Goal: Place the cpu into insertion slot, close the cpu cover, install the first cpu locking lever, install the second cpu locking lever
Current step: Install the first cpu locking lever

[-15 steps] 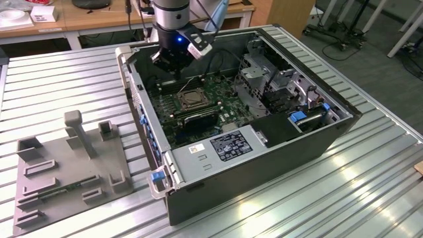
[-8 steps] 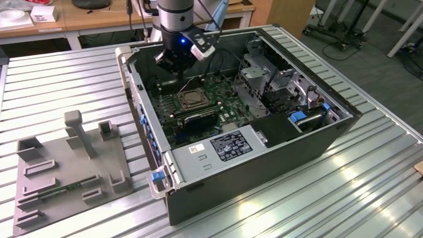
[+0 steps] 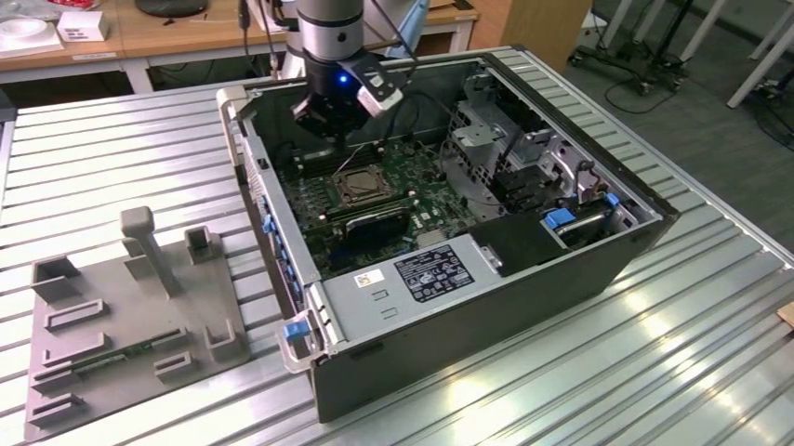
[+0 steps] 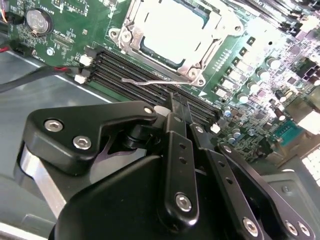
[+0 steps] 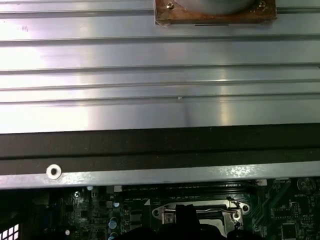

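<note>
Inside the open computer case, the insertion slot (image 3: 357,186) sits on the green motherboard (image 3: 416,177). In the second wrist view the cpu (image 4: 172,27) lies pale in the slot, with the cpu cover (image 4: 131,27) down around it as a silvery frame. One thin wire locking lever (image 4: 150,79) stands loose, reaching out over the long black memory slots (image 4: 130,70). My gripper (image 4: 181,104) hangs just behind the slot above those memory slots, its black fingers (image 4: 176,130) together with nothing seen between them. The exterior view has the gripper (image 3: 335,137) over the board's far edge.
The case walls (image 3: 248,177) and drive cage (image 3: 522,158) hem in the board. A grey fixture plate (image 3: 125,316) with upright blocks lies on the ribbed metal table (image 3: 694,372) at the exterior view's left. Cables (image 4: 30,80) run beside the board.
</note>
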Available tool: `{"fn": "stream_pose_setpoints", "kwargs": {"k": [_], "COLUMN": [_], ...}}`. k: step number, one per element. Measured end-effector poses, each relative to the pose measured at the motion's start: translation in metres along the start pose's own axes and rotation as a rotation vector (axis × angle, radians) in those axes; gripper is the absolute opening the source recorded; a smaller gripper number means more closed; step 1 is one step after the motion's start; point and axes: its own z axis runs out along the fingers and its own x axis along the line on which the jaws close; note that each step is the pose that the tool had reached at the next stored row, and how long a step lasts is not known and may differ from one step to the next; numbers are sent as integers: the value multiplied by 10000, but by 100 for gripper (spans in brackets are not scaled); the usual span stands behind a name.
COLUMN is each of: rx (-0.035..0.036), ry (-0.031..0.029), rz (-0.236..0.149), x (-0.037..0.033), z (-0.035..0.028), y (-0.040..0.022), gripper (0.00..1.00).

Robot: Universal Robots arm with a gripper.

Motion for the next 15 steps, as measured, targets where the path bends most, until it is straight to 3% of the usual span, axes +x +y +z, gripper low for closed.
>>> {"fn": "stream_pose_setpoints", "kwargs": {"k": [5,11,13,15], "rx": [5,-44,-109,-223], "ry": [5,8,10,15], "rz": [2,9,13,26], "x": [-64,-64,-64,-64], "z": [31,39,39,39], "y": [5,4,4,4], "gripper": [11,11,11,11]}}
